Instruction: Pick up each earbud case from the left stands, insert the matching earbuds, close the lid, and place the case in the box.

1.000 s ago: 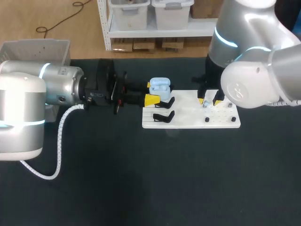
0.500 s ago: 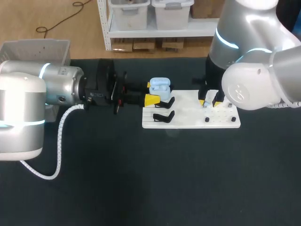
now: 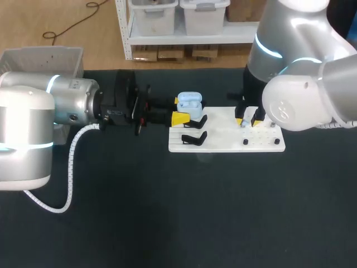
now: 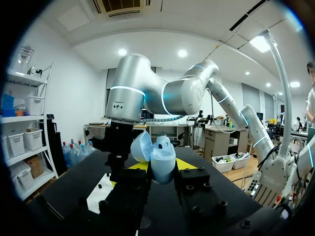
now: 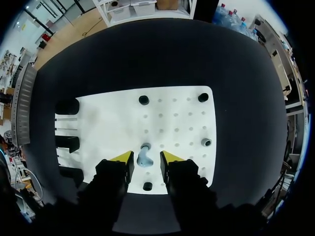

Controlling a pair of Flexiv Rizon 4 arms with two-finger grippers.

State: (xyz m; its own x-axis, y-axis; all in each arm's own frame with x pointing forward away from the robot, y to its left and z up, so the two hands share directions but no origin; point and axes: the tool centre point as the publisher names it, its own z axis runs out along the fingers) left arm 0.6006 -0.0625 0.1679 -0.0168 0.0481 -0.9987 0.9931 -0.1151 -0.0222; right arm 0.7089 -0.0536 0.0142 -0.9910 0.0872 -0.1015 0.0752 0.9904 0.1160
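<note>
Gripping light-blue earbud case [image 4: 163, 162] from both sides, L tool [image 4: 161, 169] has its yellow tips against the case body. Lid open. Case sits above black stands [image 3: 194, 129] at L end of white board [image 3: 223, 144] on table [image 3: 167, 212]. R tool [image 5: 146, 156] is over board's R part, slightly open, straddling blue earbud [image 5: 144, 160] on its peg. Narrow gap each side, nothing held.

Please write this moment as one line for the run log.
left claw: shut on open earbud case | right claw: open, earbud between tips, on white board
</note>
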